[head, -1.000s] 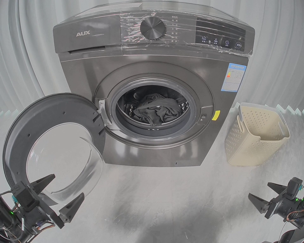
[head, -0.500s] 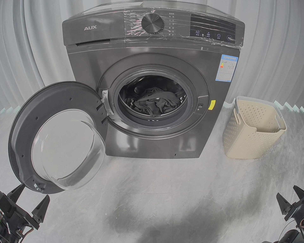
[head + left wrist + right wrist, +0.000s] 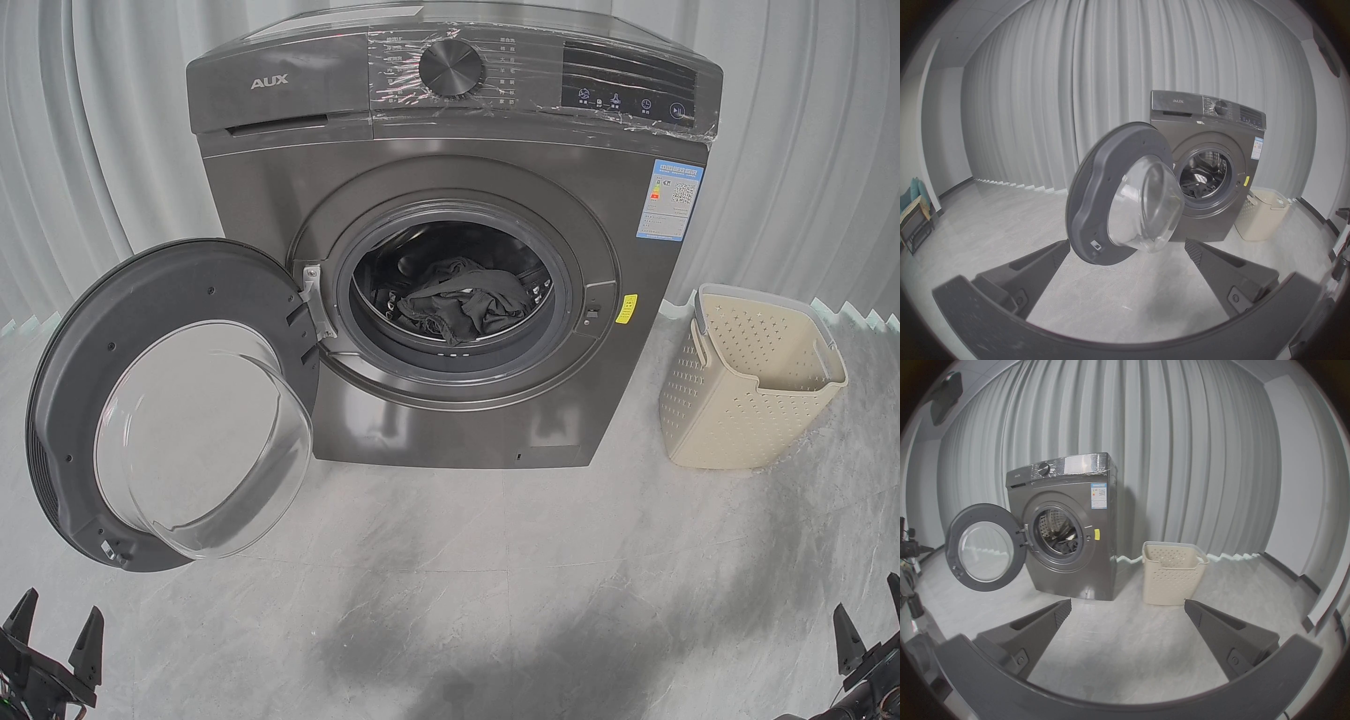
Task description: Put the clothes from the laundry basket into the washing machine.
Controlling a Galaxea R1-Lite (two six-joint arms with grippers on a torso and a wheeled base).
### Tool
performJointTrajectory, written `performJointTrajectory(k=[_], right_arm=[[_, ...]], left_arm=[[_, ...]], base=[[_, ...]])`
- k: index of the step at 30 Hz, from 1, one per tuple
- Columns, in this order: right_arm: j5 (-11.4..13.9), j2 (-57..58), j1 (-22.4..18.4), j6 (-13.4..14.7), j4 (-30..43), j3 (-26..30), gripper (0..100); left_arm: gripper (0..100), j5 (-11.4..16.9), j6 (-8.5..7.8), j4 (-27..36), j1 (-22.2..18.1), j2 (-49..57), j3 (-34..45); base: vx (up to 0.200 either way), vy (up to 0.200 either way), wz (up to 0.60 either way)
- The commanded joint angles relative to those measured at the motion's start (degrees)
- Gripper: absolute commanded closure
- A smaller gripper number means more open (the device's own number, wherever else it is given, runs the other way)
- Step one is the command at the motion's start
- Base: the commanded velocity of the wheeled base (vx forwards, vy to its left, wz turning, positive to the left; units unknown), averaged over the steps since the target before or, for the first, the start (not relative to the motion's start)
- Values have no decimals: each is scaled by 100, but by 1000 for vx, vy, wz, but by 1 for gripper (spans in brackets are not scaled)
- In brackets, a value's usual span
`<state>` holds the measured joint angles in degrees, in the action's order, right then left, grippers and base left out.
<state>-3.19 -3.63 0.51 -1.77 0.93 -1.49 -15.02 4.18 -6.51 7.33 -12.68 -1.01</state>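
At 12 o'clock on the floor [image 3: 525, 581], grey washing machine [image 3: 450, 150] with round door [image 3: 66, 394] swung wide open, hinged at 9 o'clock of the drum opening. Inside the drum, dark clothes [image 3: 459, 305] in a crumpled heap on the lower part. At 3 o'clock from the machine, near it but not touching, beige laundry basket [image 3: 722, 422], upright on the floor, walls full of small holes, opening upward. At 7 o'clock in the head view, left hand [image 3: 56, 623], released, fingers spread, grasping nothing. At 5 o'clock, right hand [image 3: 867, 623], released too, fingers wide apart, grasping nothing. Behind the machine and basket, pale pleated curtain [image 3: 806, 141].
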Motion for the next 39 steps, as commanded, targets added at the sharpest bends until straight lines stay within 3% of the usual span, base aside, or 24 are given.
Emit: performJointTrajectory(k=[1, 3, 4, 6, 7, 8, 9, 10, 11, 12, 13, 14, 16, 18, 21, 27, 39], right_arm=[[-155, 319, -95, -184, 118, -53, 0], [346, 319, -86, -438, 145, -53, 0], [478, 319, -86, -553, 145, -62, 0], [205, 328, -69, -526, 145, -80, 0], [205, 328, -69, -526, 145, -80, 0], [-182, 337, -69, -52, 127, -80, 0], [-313, 337, -69, 326, 127, -71, 0], [-366, 319, -78, 520, 66, -36, 0], [-349, 328, -60, 678, 57, -18, 0], [-287, 328, -60, 643, 48, -18, 0], [-287, 328, -60, 643, 48, -18, 0], [-111, 319, -60, 511, 66, -1, 0], [179, 311, -69, 256, 74, 78, 0], [346, 311, -86, 115, 48, 96, 0], [328, 311, -78, 142, 92, 87, 0], [319, 319, -69, 194, 4, 122, 0], [355, 328, -69, 159, 13, 114, 0]], left_arm=[[0, 315, -49, 238, -654, 1013, 101], [0, 676, -137, 238, -741, 1268, 101], [0, 781, -181, 229, -741, 1268, 101], [0, 790, -119, 238, -733, 1259, 101], [0, 790, -119, 238, -733, 1259, 101], [0, 799, -172, 299, -733, 1250, 92], [0, 834, -146, 308, -733, 1259, 92], [0, 895, -146, 326, -733, 1259, 92], [0, 1142, -102, 414, -733, 1259, 92], [0, 1414, -181, 546, -733, 1259, 92], [0, 1414, -181, 546, -733, 1259, 92], [0, 1748, -374, 695, -724, 1259, 84], [0, 1722, -427, 677, -733, 1259, 92], [0, 1704, -348, 677, -733, 1259, 92], [0, 1572, -207, 669, -733, 1259, 92], [0, 1546, -216, 677, -733, 1259, 92], [0, 1555, -251, 669, -733, 1259, 92]], base=[[0, 0, 0], [0, 0, 0], [0, 0, 0], [0, 0, 0], [0, 0, 0], [0, 0, 0], [0, 0, 0], [0, 0, 0], [0, 0, 0], [0, 0, 0], [0, 0, 0], [0, 0, 0], [0, 0, 0], [0, 0, 0], [0, 0, 0], [0, 0, 0], [0, 200, 0]])
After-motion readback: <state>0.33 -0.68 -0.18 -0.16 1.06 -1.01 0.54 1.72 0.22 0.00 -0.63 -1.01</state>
